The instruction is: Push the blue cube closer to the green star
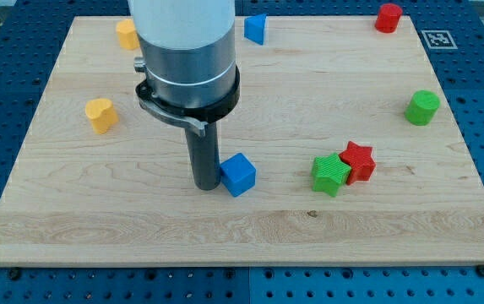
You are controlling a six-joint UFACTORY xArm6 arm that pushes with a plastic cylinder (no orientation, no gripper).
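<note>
My tip [205,187] touches the blue cube [239,174] on its left side. The board lies bare between the cube and the green star [330,173]. A red star [359,161] touches the green star's far side; the rod carries no hand.

A broad white cylindrical housing is seen at the top, cut off by the view's upper edge. Below it a brushed silver-grey metal ring is fitted, and under that a black collar is clamped, from which a thin grey bracket juts out. A straight dark rod is carried beneath, ending in my tip [207,187], flat and round.
</note>
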